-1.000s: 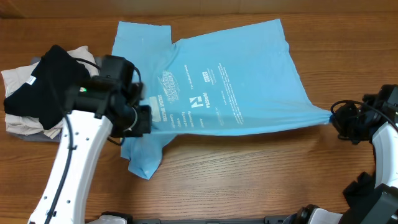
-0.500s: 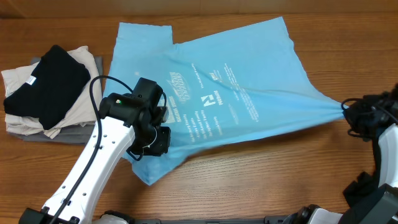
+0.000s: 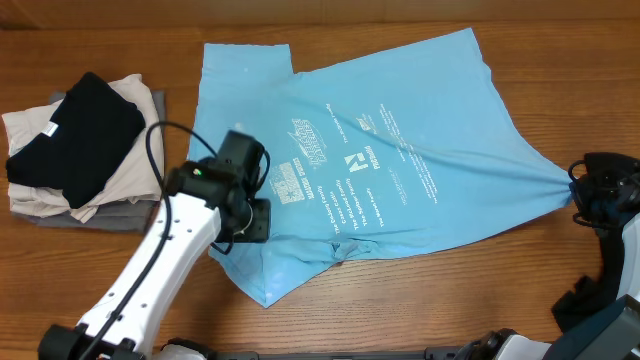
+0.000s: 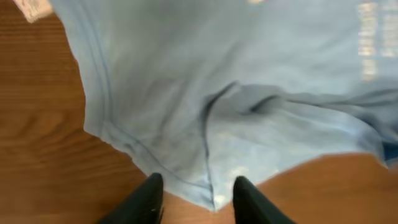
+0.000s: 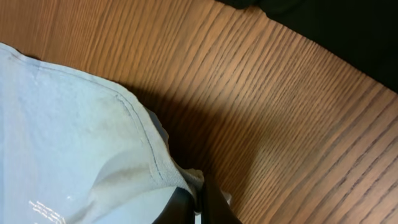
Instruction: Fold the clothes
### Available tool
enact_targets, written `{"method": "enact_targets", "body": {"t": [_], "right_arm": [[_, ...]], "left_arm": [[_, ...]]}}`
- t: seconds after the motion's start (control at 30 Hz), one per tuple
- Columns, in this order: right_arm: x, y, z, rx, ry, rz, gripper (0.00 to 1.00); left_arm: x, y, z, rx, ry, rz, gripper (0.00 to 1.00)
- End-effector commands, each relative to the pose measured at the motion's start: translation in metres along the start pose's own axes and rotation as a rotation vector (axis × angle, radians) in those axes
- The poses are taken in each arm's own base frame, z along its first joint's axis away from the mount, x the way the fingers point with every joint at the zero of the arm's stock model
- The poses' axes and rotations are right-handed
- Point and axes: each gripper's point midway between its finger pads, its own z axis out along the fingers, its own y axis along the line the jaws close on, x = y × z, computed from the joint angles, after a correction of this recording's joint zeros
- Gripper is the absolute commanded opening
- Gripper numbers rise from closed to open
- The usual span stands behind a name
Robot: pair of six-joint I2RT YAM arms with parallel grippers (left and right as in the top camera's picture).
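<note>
The sky-blue T-shirt (image 3: pixel 390 140) with white lettering lies spread across the table, print up, pulled into a taut point at its right side. My right gripper (image 3: pixel 578 190) is shut on that point; in the right wrist view the fingers (image 5: pixel 200 208) pinch the shirt's hem (image 5: pixel 68 137). My left gripper (image 3: pixel 252 222) is over the shirt's near-left part. In the left wrist view its fingers (image 4: pixel 199 202) are open, with a corner of the shirt's seam (image 4: pixel 217 93) lying between the tips on the wood, not clamped.
A stack of folded garments sits at the left edge: a black one (image 3: pixel 75 130) on top of a beige-white one (image 3: pixel 25 165), over a grey one (image 3: pixel 110 215). Bare wood shows along the front and right of the table.
The right gripper has pulled the shirt to the right, and the whole shirt has slid that way. The left arm has come down over the shirt's near-left part.
</note>
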Motion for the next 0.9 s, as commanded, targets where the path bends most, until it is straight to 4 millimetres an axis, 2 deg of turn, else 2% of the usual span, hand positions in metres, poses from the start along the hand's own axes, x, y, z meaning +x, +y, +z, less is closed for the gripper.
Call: {"method": "enact_targets", "body": {"t": [0.0, 0.07, 0.13, 0.3, 0.4, 0.53, 0.63, 0.8, 0.87], "right_arm": [[-0.011, 0.008, -0.009, -0.02, -0.036, 0.001, 0.04], [-0.011, 0.008, -0.009, -0.019, -0.034, 0.001, 0.04], [-0.011, 0.008, -0.009, -0.019, -0.034, 0.001, 0.04], [-0.01, 0.009, -0.009, -0.026, -0.03, 0.001, 0.04], [-0.01, 0.009, -0.008, -0.025, -0.029, 0.001, 0.04], [-0.009, 0.009, -0.008, -0.024, -0.027, 0.002, 0.04], [-0.009, 0.009, -0.008, -0.024, -0.027, 0.002, 0.04], [-0.009, 0.009, -0.008, -0.024, -0.026, 0.002, 0.04], [-0.009, 0.008, -0.008, -0.023, -0.025, 0.003, 0.04]], "left_arm": [[0.015, 0.016, 0.033, -0.07, 0.054, -0.072, 0.25], [0.02, 0.02, 0.05, -0.081, 0.081, -0.107, 0.13], [0.023, 0.023, 0.063, -0.09, 0.1, -0.126, 0.05], [0.029, 0.032, 0.088, -0.129, 0.147, -0.171, 0.04], [0.03, 0.053, 0.096, -0.206, 0.166, -0.248, 0.04], [0.026, 0.091, 0.098, -0.272, 0.164, -0.373, 0.04], [0.014, 0.117, 0.095, -0.259, 0.133, -0.456, 0.04], [-0.013, 0.141, 0.086, -0.209, 0.064, -0.476, 0.04], [-0.026, 0.139, 0.079, -0.161, 0.046, -0.466, 0.04]]}}
